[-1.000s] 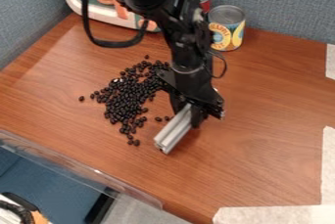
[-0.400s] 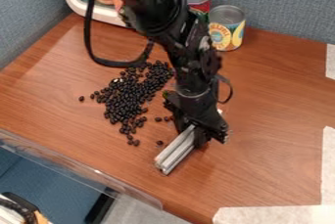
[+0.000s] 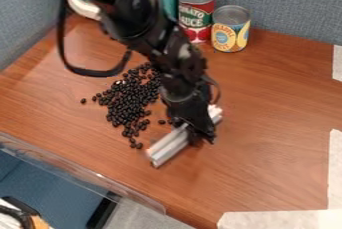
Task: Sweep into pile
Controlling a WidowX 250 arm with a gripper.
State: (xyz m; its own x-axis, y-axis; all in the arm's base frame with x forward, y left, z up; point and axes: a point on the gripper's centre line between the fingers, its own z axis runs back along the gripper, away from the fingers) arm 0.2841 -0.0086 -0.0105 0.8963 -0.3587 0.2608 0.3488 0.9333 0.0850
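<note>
The black beans (image 3: 128, 102) lie in a loose heap left of centre, strays around its edges. Just to their near right, the gripper (image 3: 192, 133) grasps a pale grooved bar (image 3: 168, 146). Sweeping seems in hand; next, the bar should nudge the near strays inward. Beyond, two cans (image 3: 231, 32) stand just right of centre.

Plain glossy black is shown by the small oval beans (image 3: 127, 104) and the jointed robot arm (image 3: 143, 15). The long, grooved metal bar (image 3: 167, 148) is coloured silvery grey. The brown wooden table (image 3: 274, 123) is streaked with darker grain. The cylindrical red can (image 3: 196, 15) is banded in green, the cylindrical yellow can (image 3: 231, 30) is patterned with blue, and the upright fabric panel (image 3: 287, 3) is flecked blue-grey.
</note>
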